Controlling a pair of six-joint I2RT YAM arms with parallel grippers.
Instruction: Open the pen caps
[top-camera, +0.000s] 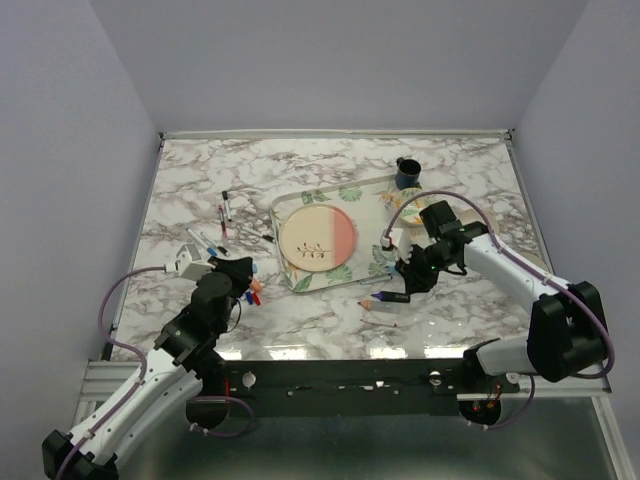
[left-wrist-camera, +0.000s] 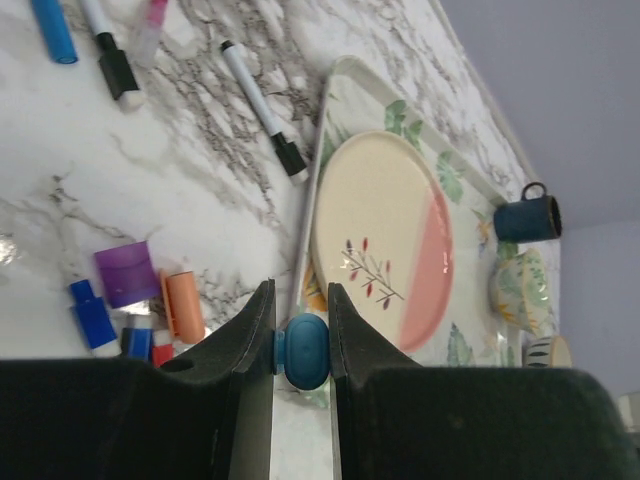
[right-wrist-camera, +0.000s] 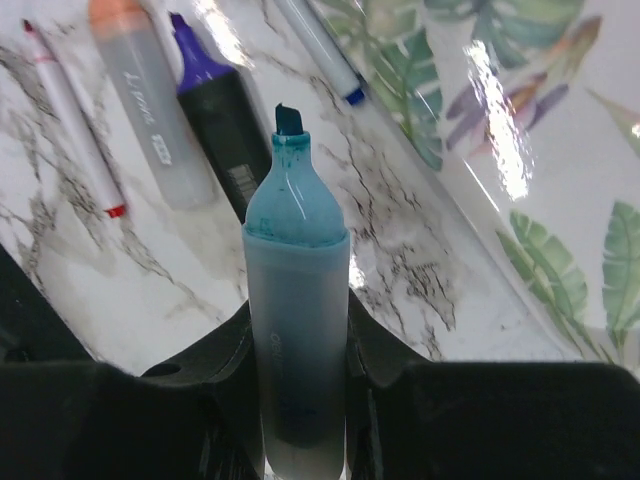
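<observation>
One camera overlooks the whole table (top-camera: 200, 180) from above; both close wrist cameras seemingly share the leafy tray (right-wrist-camera: 560, 200).

Loose caps (left-wrist-camera: 128, 272) clutter the table (left-wrist-camera: 200, 210) beside the tray (top-camera: 370, 197).

A small blue plastic cap (left-wrist-camera: 300, 350) sits pinched between the fingers of the left claw (left-wrist-camera: 300, 325). Just beside that claw, on the white marble-patterned table (left-wrist-camera: 200, 210), lie a loose purple cap (left-wrist-camera: 127, 272), an orange cap (left-wrist-camera: 185, 305) and a blue cap (left-wrist-camera: 92, 315). A thin white black-capped marker (left-wrist-camera: 262, 108) lies ahead of it. A leaf-patterned rectangular tray (left-wrist-camera: 345, 95) on the other side carries a round cream-and-pink plate (left-wrist-camera: 380, 240), with a dark blue mug (left-wrist-camera: 525, 215) beyond. The right claw (right-wrist-camera: 297, 340) grips an uncapped light-blue highlighter (right-wrist-camera: 297, 230) pointing forward. Ahead of it lie a grey orange-tipped highlighter (right-wrist-camera: 150, 110), a dark purple-tipped highlighter (right-wrist-camera: 225, 120) beside it, and two thin white pens, one on each flank.
</observation>
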